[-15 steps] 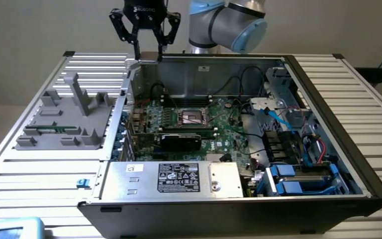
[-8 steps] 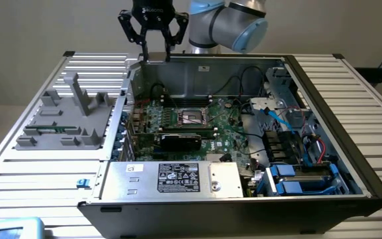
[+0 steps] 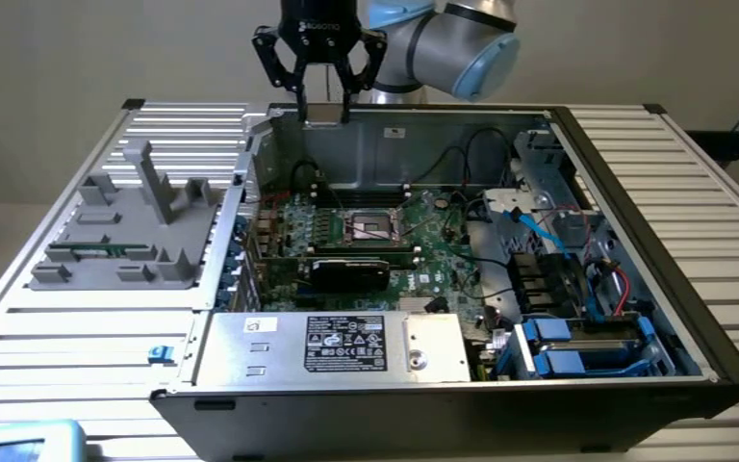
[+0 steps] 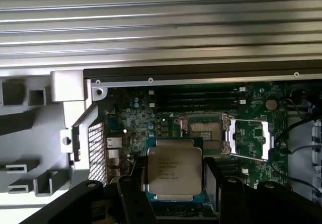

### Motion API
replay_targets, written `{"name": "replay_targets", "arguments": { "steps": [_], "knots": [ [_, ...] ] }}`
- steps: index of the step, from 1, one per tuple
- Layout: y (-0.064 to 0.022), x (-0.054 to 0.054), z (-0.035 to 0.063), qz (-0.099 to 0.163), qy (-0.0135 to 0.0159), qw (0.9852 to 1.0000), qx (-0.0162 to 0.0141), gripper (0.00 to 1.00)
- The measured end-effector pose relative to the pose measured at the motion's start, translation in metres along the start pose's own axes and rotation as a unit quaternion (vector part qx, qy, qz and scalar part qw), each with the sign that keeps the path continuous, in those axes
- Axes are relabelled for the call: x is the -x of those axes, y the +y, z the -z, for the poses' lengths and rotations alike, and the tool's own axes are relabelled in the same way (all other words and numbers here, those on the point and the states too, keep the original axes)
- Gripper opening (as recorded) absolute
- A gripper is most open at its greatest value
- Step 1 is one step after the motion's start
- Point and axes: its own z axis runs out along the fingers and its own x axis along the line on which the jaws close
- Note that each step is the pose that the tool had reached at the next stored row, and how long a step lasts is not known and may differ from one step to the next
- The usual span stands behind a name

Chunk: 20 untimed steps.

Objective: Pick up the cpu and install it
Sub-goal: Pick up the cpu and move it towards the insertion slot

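A: How many chips do you count, and where?

B: One only. The small flat square cpu (image 4: 174, 168), with a silvery-grey metal top, sits between the two black fingers (image 4: 132, 186) of the gripper (image 4: 173, 183), which grasps it by two opposite edges. In the exterior view the gripper (image 3: 323, 104) holds it high, level with the top of the back wall of the open dark metal computer case (image 3: 652, 241), well apart from the green board.

A: And the other things?

B: One silver-and-blue robot arm (image 3: 466, 38). One silvery metal rectangular socket frame (image 4: 206, 133), with its plate swung open. One grey plastic tray (image 3: 126, 231) on the slatted metal table (image 3: 677, 164), at the exterior view's left of the case. One silver power supply box (image 3: 331, 346). Two blue drive carriers (image 3: 562, 346).

A: What is hard to see?

B: The gripper's body covers the cpu's near edge in the wrist view. The print on the cpu I cannot read. The dark memory slots (image 4: 201, 95) I cannot count surely.
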Motion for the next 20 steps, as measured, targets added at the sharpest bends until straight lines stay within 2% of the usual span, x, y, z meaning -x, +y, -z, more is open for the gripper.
{"name": "replay_targets", "arguments": {
  "steps": [14,20],
  "knots": [
    [0.0018,0.040,-0.0204,-0.003,-0.0001,1.0000,0.0000,0.55],
    [0.0056,0.049,-0.0246,-0.003,-0.0002,1.0000,0.0000,0.55]
  ]
}}
